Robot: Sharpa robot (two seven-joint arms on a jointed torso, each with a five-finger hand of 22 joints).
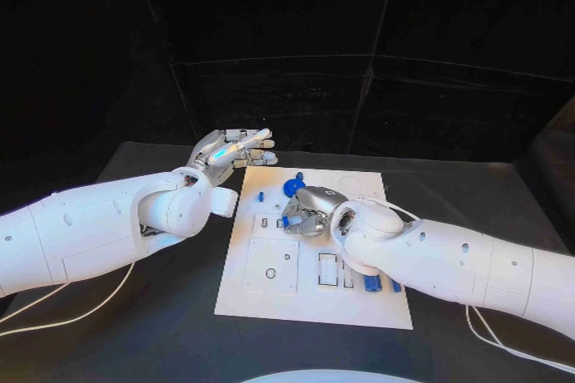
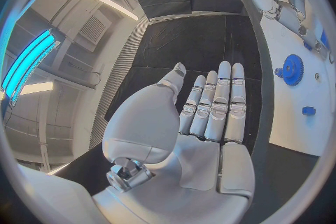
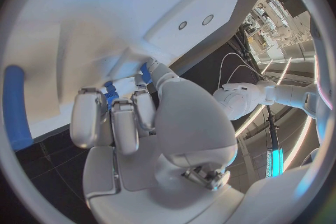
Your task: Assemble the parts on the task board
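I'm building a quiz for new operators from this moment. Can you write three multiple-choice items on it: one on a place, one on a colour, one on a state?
1. Where is the right hand?
A. Over the middle of the task board
B. Off the table's right edge
C. Raised beyond the board's far left corner

2. What colour is the gear on the board?
A. Red
B. Blue
C. Yellow

3. What state is the left hand in?
A. Gripping the gear
C. Pressing flat on the board
B. Holding nothing, fingers out

Key: 1 A, the head view shows it down on the board's centre. 2 B, the left wrist view shows it blue. 3 B, the left wrist view shows straight fingers over bare table.
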